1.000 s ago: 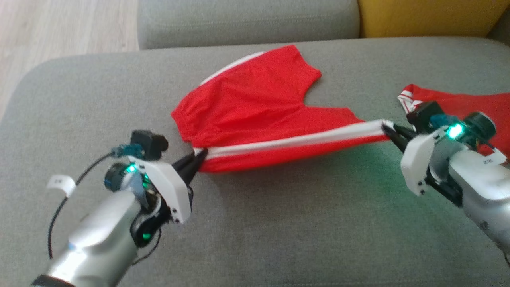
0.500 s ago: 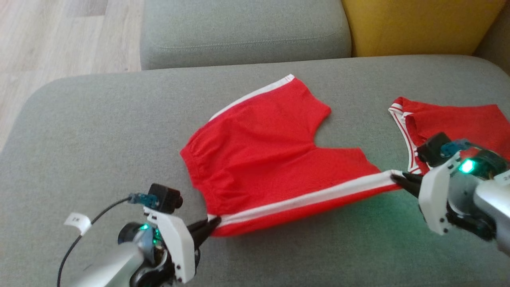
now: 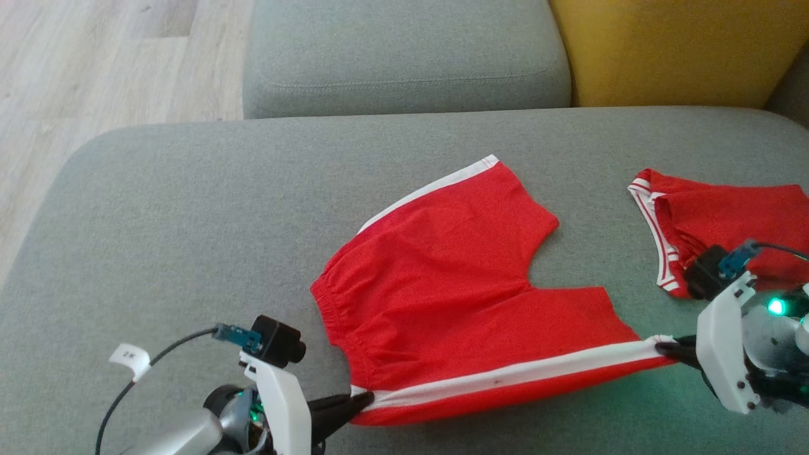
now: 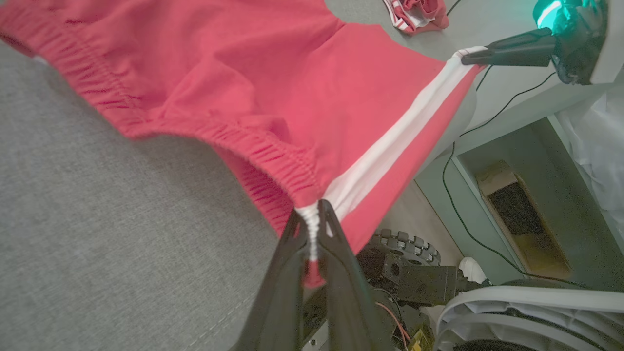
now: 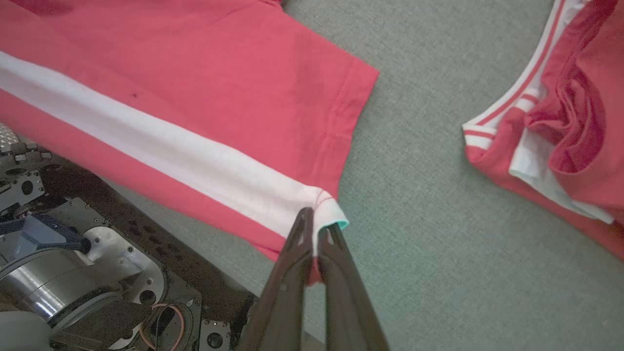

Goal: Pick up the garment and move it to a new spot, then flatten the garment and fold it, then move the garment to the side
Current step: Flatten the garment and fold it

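The shorts [image 3: 455, 278] are red with a white stripe down each side; the second garment [image 3: 727, 215], at the right edge of the grey seat [image 3: 189, 221], is red with white-and-red striped trim; the cushion [image 3: 670, 50] behind is yellow; the floor [image 3: 95, 63] is pale wood.

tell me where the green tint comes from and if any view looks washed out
Head view: the lamp on the right arm casts a green glow on the sofa under the right end effector; slightly soft. Left wrist view: that lamp flares at top right, and the shorts look washed pink. Right wrist view: stitching sharp, same pink cast.
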{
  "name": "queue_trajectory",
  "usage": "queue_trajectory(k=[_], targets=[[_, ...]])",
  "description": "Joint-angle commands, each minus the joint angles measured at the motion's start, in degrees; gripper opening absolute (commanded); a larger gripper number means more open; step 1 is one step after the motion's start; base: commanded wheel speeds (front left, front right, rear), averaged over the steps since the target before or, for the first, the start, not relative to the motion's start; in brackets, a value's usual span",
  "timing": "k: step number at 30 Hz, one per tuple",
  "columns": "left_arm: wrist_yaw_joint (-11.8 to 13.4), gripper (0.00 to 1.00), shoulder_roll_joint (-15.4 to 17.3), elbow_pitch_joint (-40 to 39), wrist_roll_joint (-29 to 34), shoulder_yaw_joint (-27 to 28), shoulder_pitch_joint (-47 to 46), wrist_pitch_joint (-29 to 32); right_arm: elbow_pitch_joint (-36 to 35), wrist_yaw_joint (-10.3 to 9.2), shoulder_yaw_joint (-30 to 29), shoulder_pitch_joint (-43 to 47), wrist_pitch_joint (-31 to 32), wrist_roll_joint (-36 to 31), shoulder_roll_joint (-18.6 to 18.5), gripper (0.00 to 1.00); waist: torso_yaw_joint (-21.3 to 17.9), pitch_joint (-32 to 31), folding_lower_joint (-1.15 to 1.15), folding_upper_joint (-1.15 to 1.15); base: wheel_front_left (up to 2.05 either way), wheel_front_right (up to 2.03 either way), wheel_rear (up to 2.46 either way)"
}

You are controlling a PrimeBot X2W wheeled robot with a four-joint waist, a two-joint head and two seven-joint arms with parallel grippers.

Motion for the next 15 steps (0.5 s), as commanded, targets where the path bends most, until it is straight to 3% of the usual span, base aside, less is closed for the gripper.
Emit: queue_trajectory(k=[1, 8, 15], targets=[[0.2, 0.00, 2.2, -2.1, -0.4, 2.6, -2.2, -0.4, -1.0, 0.19, -1.0, -1.0, -0.2, 0.0, -2.9, 0.00, 0.3, 0.2, 0.00, 0.00, 0.00, 0.00, 0.00], [1.6, 0.00, 1.2, -4.1, -0.7, 5.1, -4.6, -2.0, -2.2, 0.19, -2.3, -6.8, -3.2, -1.0, -2.5, 0.00, 2.5, 2.2, 0.00, 0.00, 0.00, 0.00, 0.00], [1.4, 0.00, -2.1, -4.2, -0.5, 6.7, -9.7, -3.1, -1.5, 0.19, -2.7, -14.5, -3.5, -2.2, -2.6, 0.00, 6.2, 7.4, 0.00, 0.00, 0.00, 0.00, 0.00]])
